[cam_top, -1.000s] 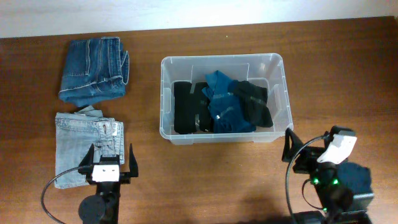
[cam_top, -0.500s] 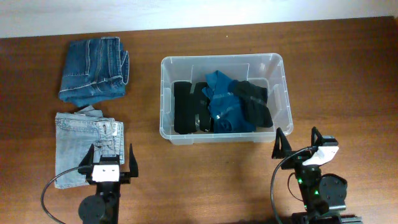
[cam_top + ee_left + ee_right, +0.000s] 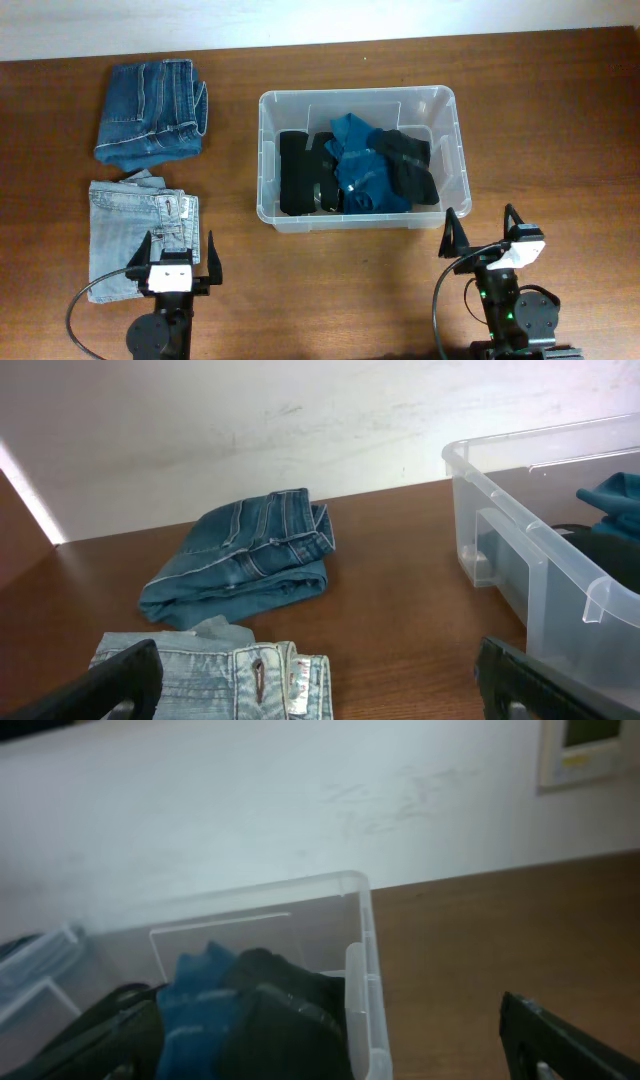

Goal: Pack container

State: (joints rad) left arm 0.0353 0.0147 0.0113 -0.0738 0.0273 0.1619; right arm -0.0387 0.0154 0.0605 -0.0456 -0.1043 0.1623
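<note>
Between picks, by the look of it: the container (image 3: 355, 93) stands in the middle of the desk (image 3: 560, 120) with black and teal garments (image 3: 360, 175) already inside. The left end effector (image 3: 179, 242) hangs with jaws wide apart and empty over the light jeans (image 3: 125, 215); the right end effector (image 3: 480, 216), equally wide, holds nothing just in front of the container. Next, I'd judge, the left drops, pinches that folded stack and carries it across into the container, dark jeans (image 3: 150, 110) to follow.
</note>
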